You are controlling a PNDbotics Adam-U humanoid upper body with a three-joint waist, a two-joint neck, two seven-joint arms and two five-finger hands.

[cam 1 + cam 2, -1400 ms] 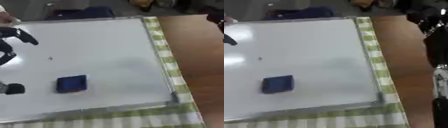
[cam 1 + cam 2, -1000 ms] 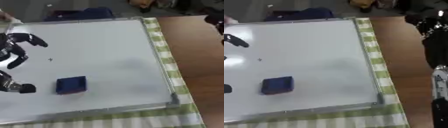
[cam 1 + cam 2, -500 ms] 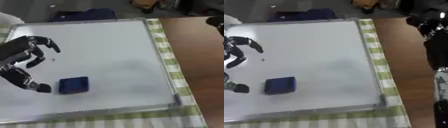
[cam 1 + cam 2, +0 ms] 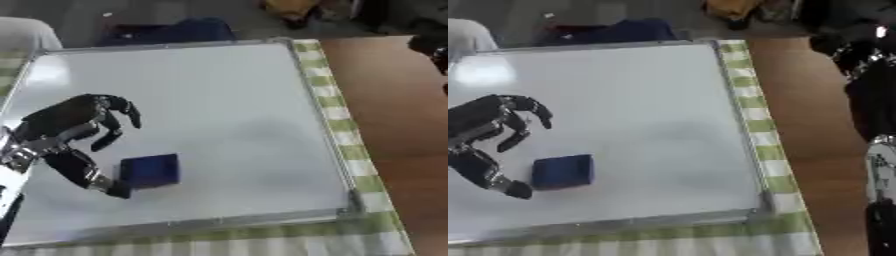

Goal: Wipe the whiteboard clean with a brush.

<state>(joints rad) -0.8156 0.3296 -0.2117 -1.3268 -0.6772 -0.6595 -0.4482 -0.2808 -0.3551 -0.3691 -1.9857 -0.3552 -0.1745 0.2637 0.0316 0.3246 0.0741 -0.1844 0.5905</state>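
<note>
Only in the right eye view: right arm [image 4: 877, 100] down the right edge; in both views: its robot hand, hard to make out, finger state impossible to tell. Left robot hand [image 4: 74, 132] over the near-left of the whiteboard [image 4: 227, 100], fingers spread and bent, holding nothing, thumb tip just beside the blue brush [image 4: 150, 171]. Brush flat on the board, near-left part. No writing legible anywhere. Since a second ago: left robot hand advanced right from the board's left edge toward the brush; brush unmoved. Checked cloth [image 4: 337, 115] on the brown surface [image 4: 394, 120].
</note>
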